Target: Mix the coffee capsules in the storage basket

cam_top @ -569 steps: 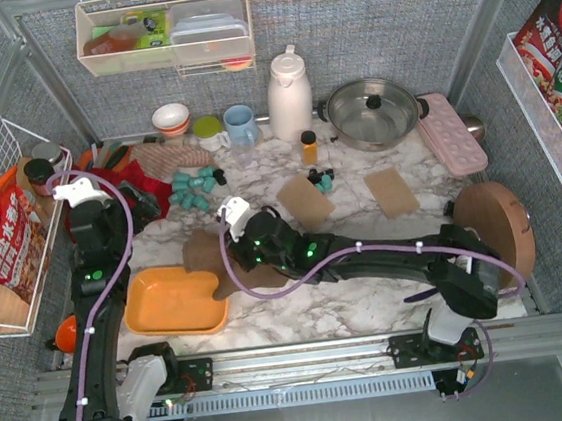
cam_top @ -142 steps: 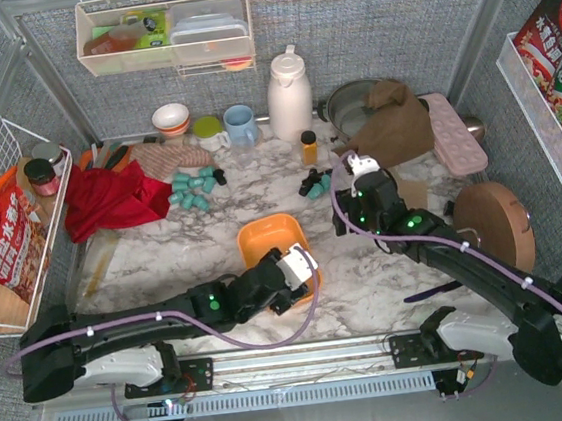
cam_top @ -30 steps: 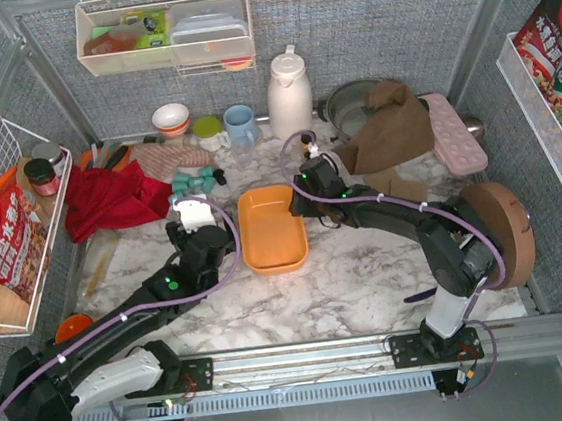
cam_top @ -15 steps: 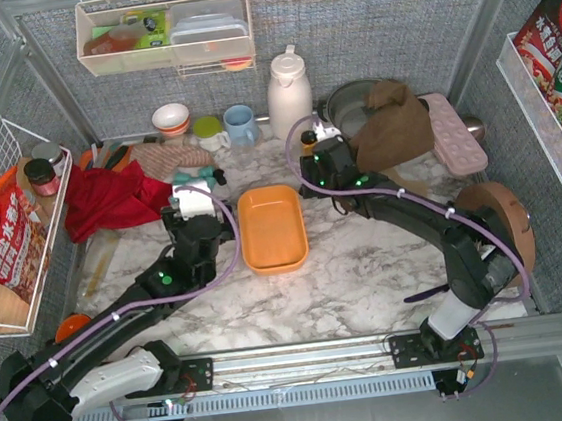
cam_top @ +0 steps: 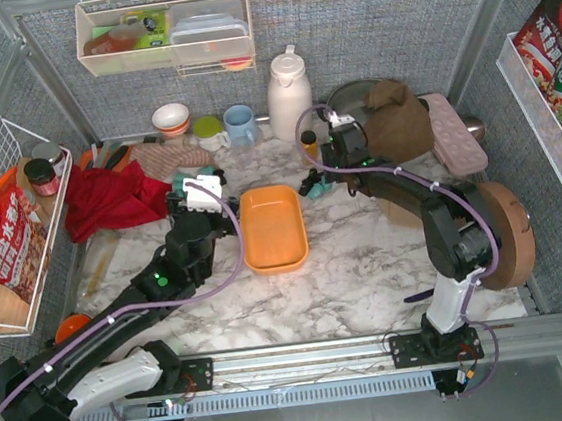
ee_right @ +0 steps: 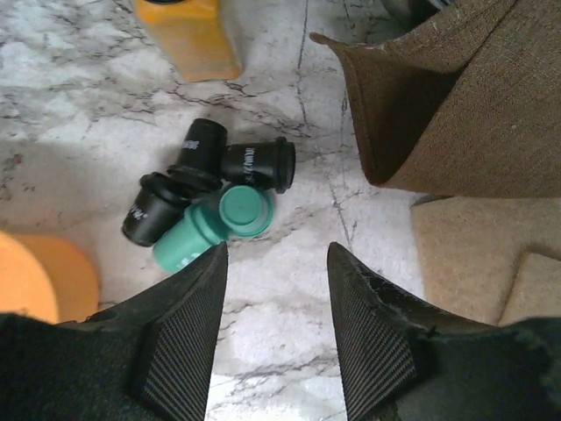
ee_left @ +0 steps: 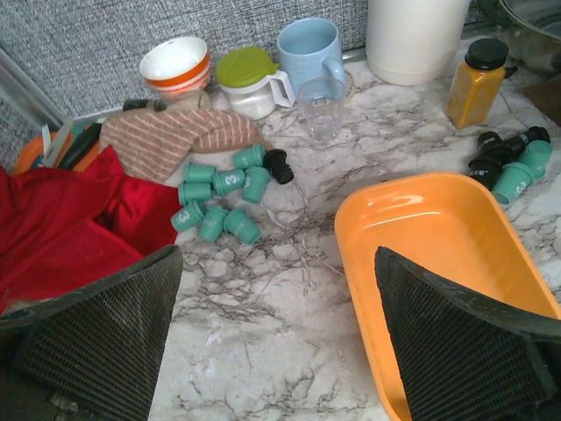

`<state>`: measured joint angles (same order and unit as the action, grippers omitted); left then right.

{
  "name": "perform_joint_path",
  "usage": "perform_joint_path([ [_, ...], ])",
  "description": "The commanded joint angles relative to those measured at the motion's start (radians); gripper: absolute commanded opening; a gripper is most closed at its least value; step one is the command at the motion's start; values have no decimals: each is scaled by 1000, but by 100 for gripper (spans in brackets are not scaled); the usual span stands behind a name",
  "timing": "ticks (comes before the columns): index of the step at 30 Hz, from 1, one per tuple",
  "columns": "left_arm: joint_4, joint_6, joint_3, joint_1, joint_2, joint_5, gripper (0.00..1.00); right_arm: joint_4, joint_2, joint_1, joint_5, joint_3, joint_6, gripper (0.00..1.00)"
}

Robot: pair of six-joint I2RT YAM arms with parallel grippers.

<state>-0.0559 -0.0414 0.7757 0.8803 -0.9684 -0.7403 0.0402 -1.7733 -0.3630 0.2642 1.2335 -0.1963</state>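
Several coffee capsules, black and teal, lie just ahead of the right gripper, its fingers parted and empty, beside the brown cloth. The left wrist view shows the teal cluster against the red cloth. The left gripper gapes wide and empty over bare marble, the storage basket near its right finger.

Black jointed arms, purple cables, green lights, mesh-textured black hands

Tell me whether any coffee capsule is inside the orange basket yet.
No, the storage basket holds nothing; the coffee capsules lie in two clusters on the marble beside it.
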Motion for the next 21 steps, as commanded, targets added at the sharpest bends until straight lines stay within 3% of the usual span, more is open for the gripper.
perform_joint_path([
  [1, -135, 107, -40, -1, 9, 44, 99, -24, -52, 42, -113, 32, -32, 52],
  [6, -205, 109, -103, 0, 33, 78, 99, -24, -115, 60, -166, 67, -51, 51],
  [21, -144, 70, -66, -1, 0, 128, 99, 11, -234, 61, -170, 146, -82, 49],
])
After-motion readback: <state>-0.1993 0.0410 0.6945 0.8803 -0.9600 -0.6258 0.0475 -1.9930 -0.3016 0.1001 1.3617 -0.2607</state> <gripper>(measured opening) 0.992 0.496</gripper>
